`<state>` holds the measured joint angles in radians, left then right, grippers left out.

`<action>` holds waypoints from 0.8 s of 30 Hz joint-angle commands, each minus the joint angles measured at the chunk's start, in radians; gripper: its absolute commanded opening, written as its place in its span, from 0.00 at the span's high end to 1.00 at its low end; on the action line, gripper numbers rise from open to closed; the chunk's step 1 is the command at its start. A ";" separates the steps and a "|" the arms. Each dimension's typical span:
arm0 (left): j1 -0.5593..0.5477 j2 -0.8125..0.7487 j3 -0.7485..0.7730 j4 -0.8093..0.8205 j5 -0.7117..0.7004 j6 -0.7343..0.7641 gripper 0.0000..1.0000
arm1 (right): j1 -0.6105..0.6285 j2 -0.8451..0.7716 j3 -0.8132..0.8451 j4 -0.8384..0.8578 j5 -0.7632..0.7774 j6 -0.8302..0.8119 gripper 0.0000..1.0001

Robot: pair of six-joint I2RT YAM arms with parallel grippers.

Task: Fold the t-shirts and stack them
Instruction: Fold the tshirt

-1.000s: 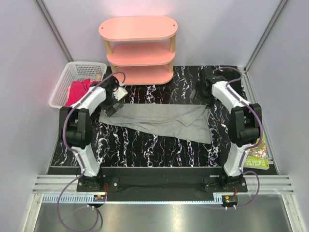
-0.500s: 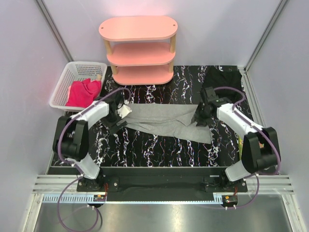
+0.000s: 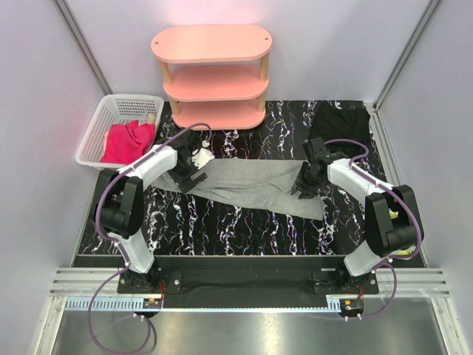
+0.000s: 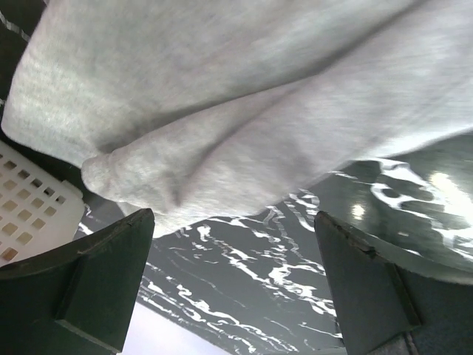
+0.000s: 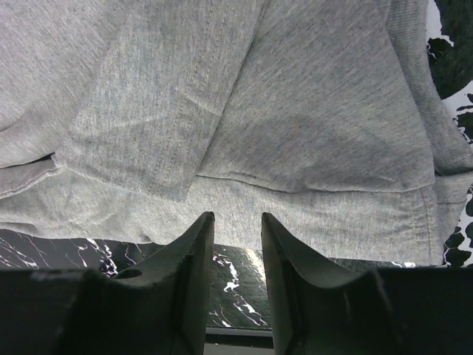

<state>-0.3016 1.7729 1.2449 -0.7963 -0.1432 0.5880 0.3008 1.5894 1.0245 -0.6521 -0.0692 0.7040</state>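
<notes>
While L claw (image 4: 233, 222) gapes, R claw (image 5: 234, 217): narrow gap, at grey tee (image 5: 244, 96).

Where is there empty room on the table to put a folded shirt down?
The biggest bare patch is the table between the grey shirt and the near edge. A smaller strip lies between the shirt and the pink shelf. It's crowded at the shirt's ends, where the left tool and right tool sit, and by the black cloth.

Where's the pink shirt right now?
Top view: the pink shirt lies in the white basket at the far left, left of the pink shelf.
</notes>
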 commanded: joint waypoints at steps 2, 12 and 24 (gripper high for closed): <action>-0.013 -0.052 0.001 -0.012 0.044 -0.028 0.05 | 0.001 0.029 0.003 0.035 0.032 -0.008 0.60; -0.013 -0.092 0.030 -0.015 0.033 -0.039 0.05 | -0.015 0.254 0.062 0.025 0.104 -0.023 0.69; -0.014 -0.179 -0.015 -0.023 0.053 -0.025 0.04 | -0.135 0.017 -0.021 -0.182 0.286 -0.089 0.62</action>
<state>-0.3176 1.6070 1.2369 -0.8223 -0.1234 0.5671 0.1913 1.7042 1.0386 -0.7380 0.1146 0.6533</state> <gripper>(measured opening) 0.961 0.374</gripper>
